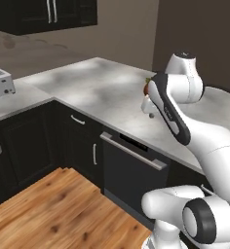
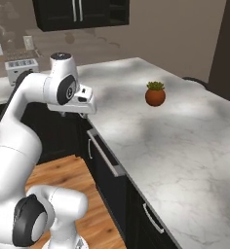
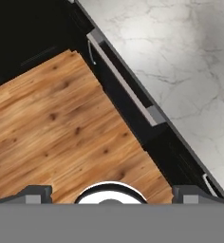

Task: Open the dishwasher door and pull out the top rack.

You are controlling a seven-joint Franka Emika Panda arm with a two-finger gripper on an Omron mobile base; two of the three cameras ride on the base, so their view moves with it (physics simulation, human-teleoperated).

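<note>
We see the dishwasher door (image 1: 129, 177) shut, under the edge of the marble surface (image 1: 95, 87). Its long silver handle (image 1: 132, 151) looks hard and smooth, so we think that is where to hold, though the door may feel heavy. Our end effector (image 2: 72, 113) hangs above the handle with its fingers spread wide, holding nothing.

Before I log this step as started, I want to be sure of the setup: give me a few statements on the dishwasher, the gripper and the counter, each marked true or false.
1. The dishwasher door is shut. True.
2. The gripper is clamped on the door's bar handle. False: it hangs above the counter edge with its jaws open, holding nothing.
3. A small potted plant stands on the counter. True.
4. The top rack is pulled out over the floor. False: with the door closed, no rack can be seen.
5. A toaster sits on the counter's far left stretch. True.
</note>
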